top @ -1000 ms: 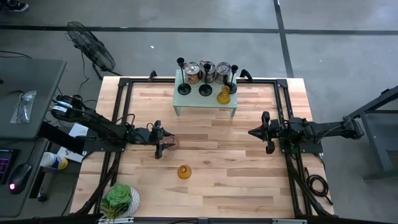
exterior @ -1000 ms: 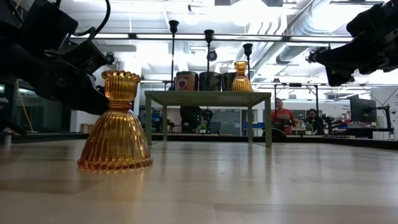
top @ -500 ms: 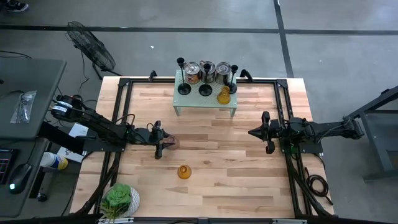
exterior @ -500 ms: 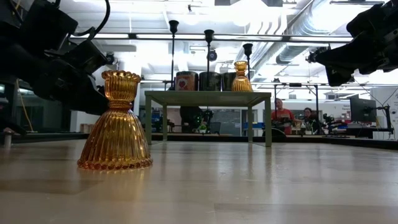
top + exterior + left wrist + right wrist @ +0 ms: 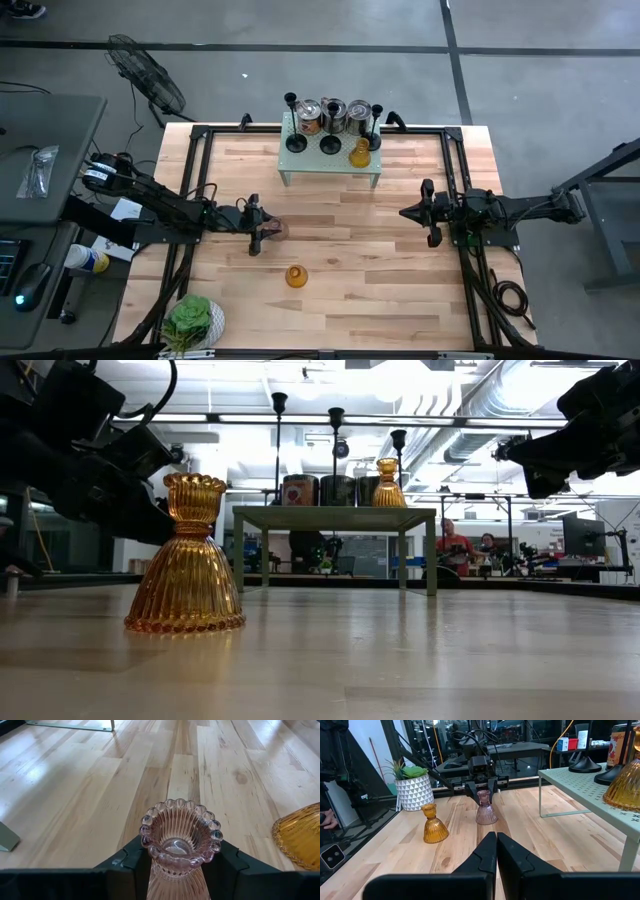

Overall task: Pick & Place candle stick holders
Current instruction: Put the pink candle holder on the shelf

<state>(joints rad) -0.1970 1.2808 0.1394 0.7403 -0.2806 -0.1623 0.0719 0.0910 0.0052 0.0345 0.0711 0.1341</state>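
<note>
A pink glass candle stick holder [image 5: 181, 836] stands upright on its base on the wooden table, left of centre [image 5: 277, 229]. My left gripper [image 5: 262, 231] is shut on it. An amber glass holder [image 5: 296, 276] stands on its wide base nearer the front edge, close in the low view [image 5: 186, 560]. A second amber holder [image 5: 360, 153] and three black holders [image 5: 330, 143] stand on a pale green shelf [image 5: 300, 166] at the far middle. My right gripper [image 5: 496, 842] hovers shut at the table's right [image 5: 411, 213], touching nothing. My left gripper pinches the pink holder's narrow neck [image 5: 175, 870] just under its beaded rim, one finger [image 5: 131, 859] on each side. The fingers come from the table's left, slanting slightly down. The holder stands upright with its base [image 5: 486, 820] on the table.
Several tins [image 5: 334, 113] stand on the shelf behind the black holders. A potted plant [image 5: 193, 322] sits at the near left corner. Black rails [image 5: 190, 180] run along the table's left, right and far sides. Bare wood lies between the two arms.
</note>
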